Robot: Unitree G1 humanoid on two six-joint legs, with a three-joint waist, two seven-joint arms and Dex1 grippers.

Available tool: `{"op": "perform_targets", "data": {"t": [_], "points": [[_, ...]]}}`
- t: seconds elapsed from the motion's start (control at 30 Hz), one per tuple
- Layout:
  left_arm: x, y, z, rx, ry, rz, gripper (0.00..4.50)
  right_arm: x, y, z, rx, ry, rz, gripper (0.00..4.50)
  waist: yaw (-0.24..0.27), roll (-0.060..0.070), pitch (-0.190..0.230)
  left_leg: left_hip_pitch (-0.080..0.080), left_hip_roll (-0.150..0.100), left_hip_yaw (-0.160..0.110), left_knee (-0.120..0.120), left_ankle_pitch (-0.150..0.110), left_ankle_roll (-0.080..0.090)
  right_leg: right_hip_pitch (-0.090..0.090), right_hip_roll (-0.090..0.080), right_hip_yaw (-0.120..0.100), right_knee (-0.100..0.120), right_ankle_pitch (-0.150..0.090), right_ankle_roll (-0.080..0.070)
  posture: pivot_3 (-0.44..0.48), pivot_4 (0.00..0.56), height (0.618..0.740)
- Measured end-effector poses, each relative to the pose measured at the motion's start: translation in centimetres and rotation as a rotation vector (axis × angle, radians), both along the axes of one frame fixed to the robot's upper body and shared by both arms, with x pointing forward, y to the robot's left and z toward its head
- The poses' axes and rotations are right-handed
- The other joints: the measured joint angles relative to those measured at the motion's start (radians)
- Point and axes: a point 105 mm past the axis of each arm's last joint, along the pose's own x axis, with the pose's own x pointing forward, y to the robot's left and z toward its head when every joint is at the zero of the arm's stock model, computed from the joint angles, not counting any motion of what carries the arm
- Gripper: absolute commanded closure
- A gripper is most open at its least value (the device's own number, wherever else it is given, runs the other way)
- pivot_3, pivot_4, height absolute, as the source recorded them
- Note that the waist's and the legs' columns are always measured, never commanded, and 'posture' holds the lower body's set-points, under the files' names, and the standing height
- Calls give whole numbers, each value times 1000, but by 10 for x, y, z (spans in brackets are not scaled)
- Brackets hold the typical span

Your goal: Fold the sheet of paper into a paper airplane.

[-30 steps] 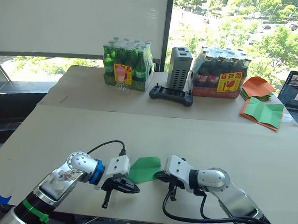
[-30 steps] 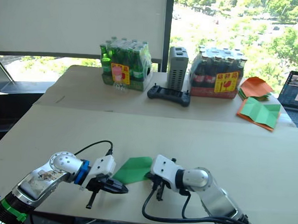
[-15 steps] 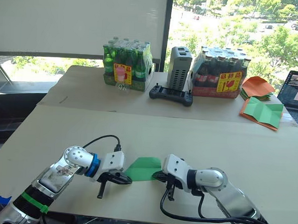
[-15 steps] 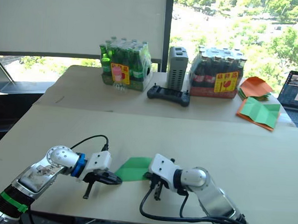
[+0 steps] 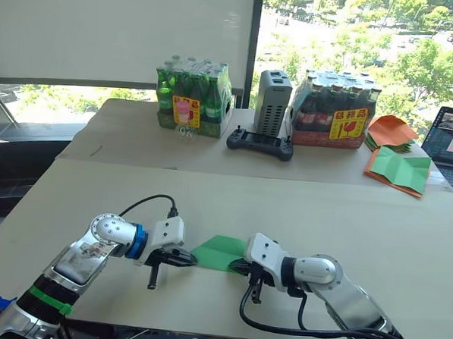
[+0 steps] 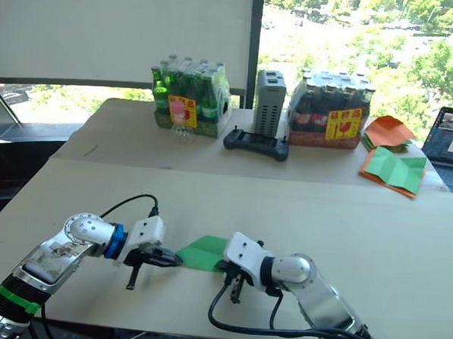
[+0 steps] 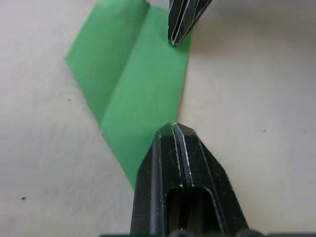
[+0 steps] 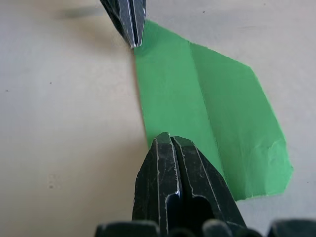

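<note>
paper airplane (image 5: 221, 252), part-folded: bright green, lying flat on the near desk (image 5: 360, 222) btwn the two claws, one lengthwise crease showing, one end angled to a blunt point toward the robot's left. left claw (image 5: 185, 259) clenched, fingers pressed together, tip at the paper's left end; in the left wrist view its closed tip (image 7: 174, 129) is at the edge nearest it. right claw (image 5: 239, 267) likewise clenched, tip down on the opposite end, at the edge nearest the robot (right wrist view (image 8: 165, 139)). neither claw grasps the paper; only the right seems to pin it, by the tip; the left is moving.

risks, judged from this pose:
- thin paper pinned at one small point: any sideways drag by one tip w/o the other likely skews or tears it, or wipes out the crease.
- tips sit very near the edges; slight slip off the edge = loss of hold, paper free to slide on the smooth desk.
- too much downward force while sliding may buckle the flap instead of sharpening the fold.
- claws face each other along one line; if driven inward they could collide or crumple the middle.

far desk: two bottle packs (image 5: 192, 97), grey box (image 5: 273, 102), black controller (image 5: 260, 144), orange & green sheets (image 5: 397, 171), laptop (image 5: 452, 143), all well apart from the work.
</note>
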Motion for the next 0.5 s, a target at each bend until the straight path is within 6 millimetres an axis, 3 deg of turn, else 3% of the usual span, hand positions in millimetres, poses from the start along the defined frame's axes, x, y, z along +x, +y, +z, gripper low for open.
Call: {"op": "perform_targets", "data": {"t": [0.07, 0.17, 0.5], "points": [[-3, -8, 14, -105, 44, 11, 4482, 0, 0, 0, 0, 0, -3, 4500, 0, 0, 0, 0, 0, 0, 0, 0, 0, 0, 0, 0, 0, 0, 0, 0, 150, 675], [0, -11, 18, -143, 64, 48, 4482, 1, 0, 0, -2, 3, -11, 4500, -1, 0, 0, 1, 0, 0, 0, 0, 0, 1, 0, 0, 0, 0, 0, 0, 150, 675], [7, -14, -17, -67, 74, 108, 4482, 1, 0, 0, -2, 1, -12, 4500, 1, 0, 0, 0, 0, 0, 0, 0, 0, 1, 0, 0, -1, 0, 0, 0, 150, 675]]}}
